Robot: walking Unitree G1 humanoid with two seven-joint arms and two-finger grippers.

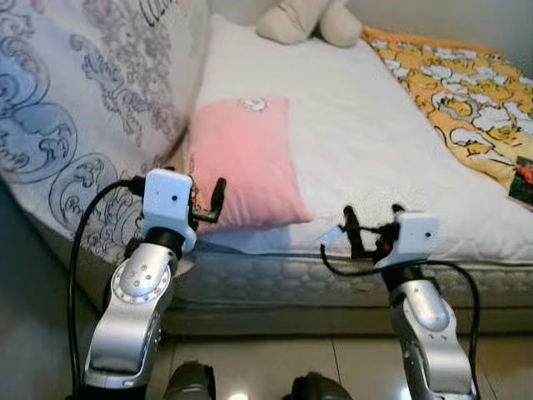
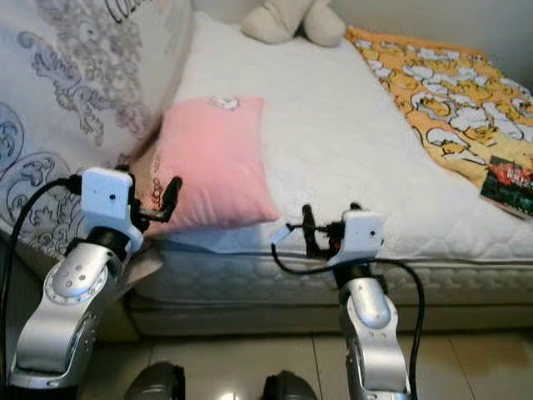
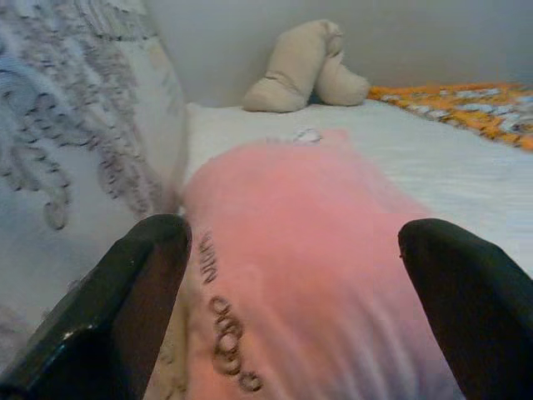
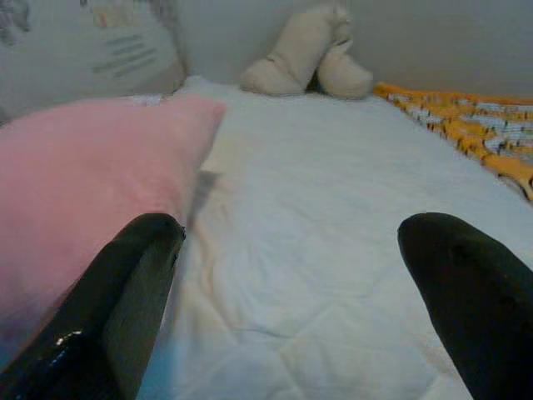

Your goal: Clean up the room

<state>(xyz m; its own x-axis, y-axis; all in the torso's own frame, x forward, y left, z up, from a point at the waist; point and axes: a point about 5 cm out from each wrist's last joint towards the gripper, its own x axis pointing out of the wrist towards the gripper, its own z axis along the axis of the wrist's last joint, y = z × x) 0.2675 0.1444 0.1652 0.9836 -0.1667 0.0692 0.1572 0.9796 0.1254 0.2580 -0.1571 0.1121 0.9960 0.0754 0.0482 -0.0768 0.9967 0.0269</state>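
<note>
Facing the near edge of the bed [image 1: 350, 250], the robot holds both arms raised in front of it, and the pink pillow [image 1: 244, 162] is the thing the coming move most likely turns on. It lies on the white mattress at the near-left part of the bed, its near end reaching just about to the bed's front edge and its long axis running away from that edge toward the far wall. Its left side lies against the big patterned duvet [image 1: 83, 108] heaped along the left side of the bed.

The left claw [image 1: 212, 202] stands just at the pillow's near-left corner, fingers spread apart and empty; its wrist view looks straight down the pillow's length between the two black fingers. The right claw [image 1: 366, 225] hovers at the front edge of the bed, off to the right of the pillow, fingers likewise apart with nothing between them, bare mattress ahead and the pillow off to one side.

By my judgement the left arm is clearly the nearer and better aligned; a short reach forward would bring its fingers round the pillow's near end.
</note>
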